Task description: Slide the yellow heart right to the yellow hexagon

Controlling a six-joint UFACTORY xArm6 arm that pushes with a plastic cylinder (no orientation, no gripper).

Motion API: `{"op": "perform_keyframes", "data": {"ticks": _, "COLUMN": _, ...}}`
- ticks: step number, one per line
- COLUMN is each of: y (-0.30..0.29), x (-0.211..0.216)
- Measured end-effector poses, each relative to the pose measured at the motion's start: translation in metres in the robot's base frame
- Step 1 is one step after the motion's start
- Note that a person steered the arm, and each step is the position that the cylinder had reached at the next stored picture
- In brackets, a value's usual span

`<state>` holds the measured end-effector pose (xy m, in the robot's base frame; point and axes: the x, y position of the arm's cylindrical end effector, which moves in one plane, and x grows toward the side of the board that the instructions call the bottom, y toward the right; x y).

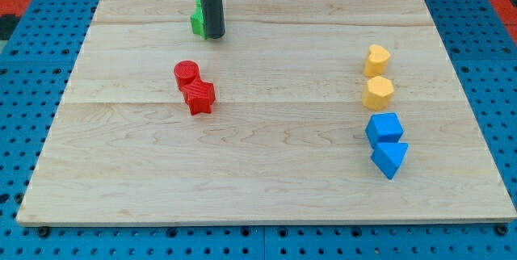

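Nearest the view's bottom edge: a blue triangular block (390, 160), touching a blue cube-like block (384, 127) just above it, both on the right side of the wooden board (266, 187). Directly above those 2, the yellow hexagon (378, 93), and directly above that the yellow heart (376, 60), the 2 yellow pieces just beside each other, edges about touching, stacked in 1 column toward the view's top. Heart lying flat, lobes apparently toward the view's upper right, narrower end toward the lower left; long axis hard to call, outline nearly as wide as tall. No fingers or jaws on this rig, only a straight dark rod; nothing held. My tip (214, 35) down on the board near the view's top, left of centre, touching or just beside the right face of a green block (196, 18), shape not clear because the rod hides part of it. Tip well apart from the yellow heart, far to its left and a little higher in the view. Between tip and bottom edge, left of centre, a red cylinder (187, 73) touching a red block (199, 97) of star-like outline, lower right of it. Blue pegboard (32, 66) around the board on all sides.
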<state>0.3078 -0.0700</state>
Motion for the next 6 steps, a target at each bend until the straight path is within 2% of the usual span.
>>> {"op": "perform_keyframes", "data": {"ticks": 1, "y": 0.062, "x": 0.011}}
{"op": "perform_keyframes", "data": {"ticks": 2, "y": 0.172, "x": 0.01}}
{"op": "perform_keyframes", "data": {"ticks": 3, "y": 0.242, "x": 0.018}}
{"op": "perform_keyframes", "data": {"ticks": 4, "y": 0.231, "x": 0.072}}
{"op": "perform_keyframes", "data": {"ticks": 5, "y": 0.24, "x": 0.091}}
{"op": "perform_keyframes", "data": {"ticks": 6, "y": 0.325, "x": 0.084}}
